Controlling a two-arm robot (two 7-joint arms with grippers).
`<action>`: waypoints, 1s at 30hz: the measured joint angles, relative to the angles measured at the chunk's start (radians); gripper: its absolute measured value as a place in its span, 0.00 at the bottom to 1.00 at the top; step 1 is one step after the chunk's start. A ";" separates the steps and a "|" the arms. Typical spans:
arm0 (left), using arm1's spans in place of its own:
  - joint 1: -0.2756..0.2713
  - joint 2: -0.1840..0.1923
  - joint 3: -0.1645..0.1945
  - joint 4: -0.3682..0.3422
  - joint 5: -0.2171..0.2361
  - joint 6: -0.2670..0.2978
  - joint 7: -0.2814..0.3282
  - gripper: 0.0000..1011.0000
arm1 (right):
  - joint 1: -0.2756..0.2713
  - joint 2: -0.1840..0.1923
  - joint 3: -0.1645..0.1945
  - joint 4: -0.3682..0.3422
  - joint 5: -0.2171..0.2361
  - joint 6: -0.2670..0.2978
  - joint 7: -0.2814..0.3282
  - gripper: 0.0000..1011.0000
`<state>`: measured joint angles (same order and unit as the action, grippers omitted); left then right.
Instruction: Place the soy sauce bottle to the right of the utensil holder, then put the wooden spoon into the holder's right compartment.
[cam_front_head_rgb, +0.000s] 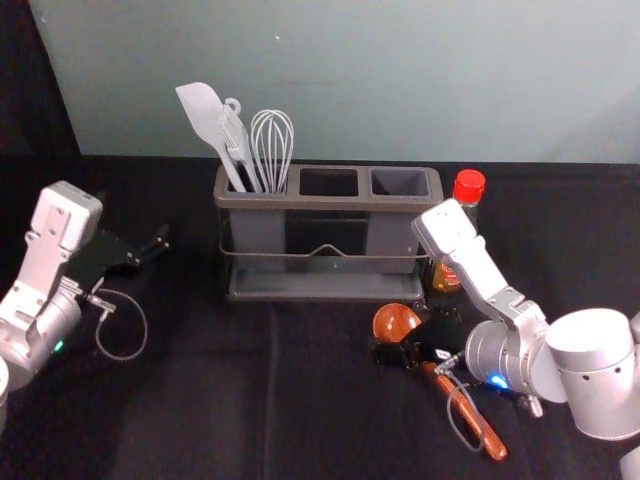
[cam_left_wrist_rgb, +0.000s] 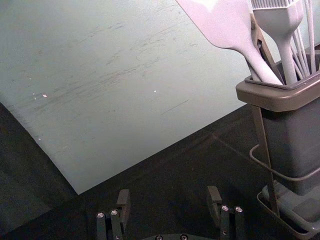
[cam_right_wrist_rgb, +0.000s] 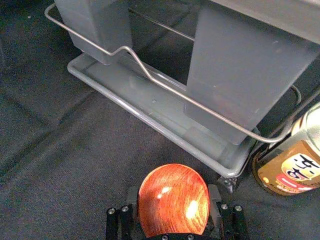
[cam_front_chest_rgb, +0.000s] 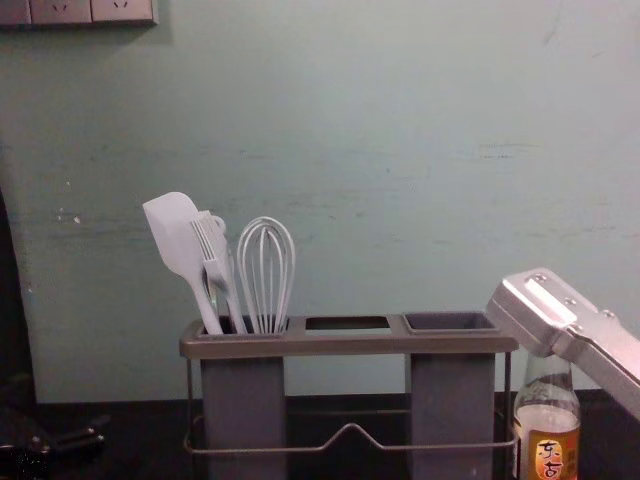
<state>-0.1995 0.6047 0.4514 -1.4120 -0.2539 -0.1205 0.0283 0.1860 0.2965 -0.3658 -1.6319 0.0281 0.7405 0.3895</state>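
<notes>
Wooden spoon (cam_front_head_rgb: 395, 322) sitting lower right in head view, right gripper (cam_right_wrist_rgb: 173, 192) at its bowl; grip: cannot tell.
Left gripper (cam_left_wrist_rgb: 168, 195) idling mid-left, wide, empty. Poor grip risking handle swinging into bottle (cam_front_head_rgb: 469, 187).

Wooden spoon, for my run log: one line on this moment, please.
soy sauce bottle: right of utensil holder; spoon: in front of holder; right gripper: at spoon, hold unclear; left gripper: open, left of holder

pale spatula (cam_front_chest_rgb: 178, 240), brush (cam_front_chest_rgb: 213, 250), whisk (cam_front_chest_rgb: 267, 265), black cloth (cam_front_head_rgb: 200, 400), greenish wall (cam_front_head_rgb: 380, 80), sockets (cam_front_chest_rgb: 62, 11)
</notes>
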 joint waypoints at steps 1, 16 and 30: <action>0.000 0.000 0.000 0.000 0.000 0.000 0.000 0.99 | -0.001 -0.001 0.003 -0.001 0.000 0.002 0.002 0.83; 0.000 0.000 0.000 0.000 0.000 0.000 0.000 0.99 | -0.078 0.095 0.059 -0.227 0.059 -0.013 0.084 0.83; 0.000 0.000 0.000 0.000 0.000 0.000 0.000 0.99 | -0.271 0.100 0.203 -0.254 0.210 -0.550 0.105 0.83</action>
<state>-0.1995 0.6047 0.4514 -1.4120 -0.2539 -0.1205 0.0283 -0.0849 0.3966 -0.1632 -1.8860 0.2380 0.1902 0.4949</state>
